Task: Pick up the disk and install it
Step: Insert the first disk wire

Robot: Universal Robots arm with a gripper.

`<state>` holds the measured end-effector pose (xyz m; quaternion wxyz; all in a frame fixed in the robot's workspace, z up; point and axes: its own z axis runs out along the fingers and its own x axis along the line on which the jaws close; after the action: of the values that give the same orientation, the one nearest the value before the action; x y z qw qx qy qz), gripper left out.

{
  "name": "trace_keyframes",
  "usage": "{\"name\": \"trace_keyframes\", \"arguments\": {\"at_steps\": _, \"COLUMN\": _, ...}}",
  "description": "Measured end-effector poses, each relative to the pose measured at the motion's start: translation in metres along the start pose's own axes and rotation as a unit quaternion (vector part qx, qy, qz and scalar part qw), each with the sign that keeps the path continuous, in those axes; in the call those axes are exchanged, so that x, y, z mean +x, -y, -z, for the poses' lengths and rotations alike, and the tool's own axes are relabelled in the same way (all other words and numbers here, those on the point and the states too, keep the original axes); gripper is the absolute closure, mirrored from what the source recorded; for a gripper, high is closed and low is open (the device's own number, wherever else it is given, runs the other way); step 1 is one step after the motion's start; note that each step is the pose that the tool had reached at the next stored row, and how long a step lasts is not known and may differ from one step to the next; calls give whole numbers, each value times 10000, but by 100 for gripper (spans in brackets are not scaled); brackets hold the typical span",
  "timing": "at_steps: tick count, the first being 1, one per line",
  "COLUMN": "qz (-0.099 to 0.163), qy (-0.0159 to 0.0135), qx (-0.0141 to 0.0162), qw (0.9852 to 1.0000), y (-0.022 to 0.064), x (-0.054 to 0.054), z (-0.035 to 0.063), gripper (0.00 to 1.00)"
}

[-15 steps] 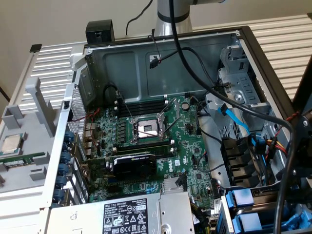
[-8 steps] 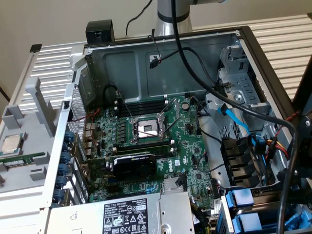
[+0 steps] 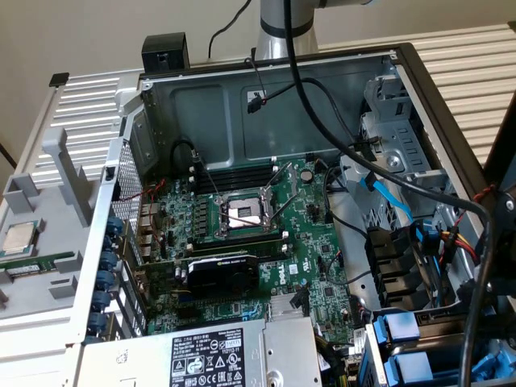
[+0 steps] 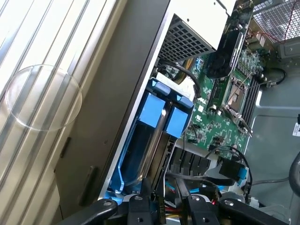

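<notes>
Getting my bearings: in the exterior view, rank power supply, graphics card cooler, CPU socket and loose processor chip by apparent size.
1. power supply, though cropped by the frame
2. graphics card cooler and CPU socket: look alike, unranked
3. loose processor chip, smallest

Soft, even light fills the open grey metal computer case (image 3: pixel 242 105). The flat green circuit board (image 3: pixel 318 278) inside lies in gentle shade from the walls. In the wrist view, the pale ribbed panel (image 4: pixel 28 42) beside the case is washed out with bright light. A faint round ring of glare (image 4: pixel 44 96) sits on it. The white metal box (image 4: pixel 197 18) shines too.
</notes>
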<state>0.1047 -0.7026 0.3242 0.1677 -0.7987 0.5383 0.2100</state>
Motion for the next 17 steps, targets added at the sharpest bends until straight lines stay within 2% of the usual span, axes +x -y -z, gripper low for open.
{"name": "trace_keyframes", "arguments": {"at_steps": 3, "qz": -4, "qy": 12, "qx": -6, "qw": 10000, "y": 6, "x": 9, "z": 4, "gripper": 67}}
{"name": "trace_keyframes", "arguments": {"at_steps": 10, "qz": -11, "qy": 18, "qx": -17, "qw": 10000, "y": 10, "x": 14, "z": -1, "gripper": 67}}
{"name": "trace_keyframes", "arguments": {"at_steps": 12, "qz": -14, "qy": 22, "qx": -23, "qw": 10000, "y": 12, "x": 15, "z": -3, "gripper": 69}}
{"name": "trace_keyframes", "arguments": {"at_steps": 13, "qz": -17, "qy": 23, "qx": -27, "qw": 10000, "y": 13, "x": 16, "z": -3, "gripper": 76}}
{"name": "trace_keyframes", "arguments": {"at_steps": 17, "qz": -32, "qy": 34, "qx": -52, "qw": 10000, "y": 43, "x": 28, "z": 1, "gripper": 76}}
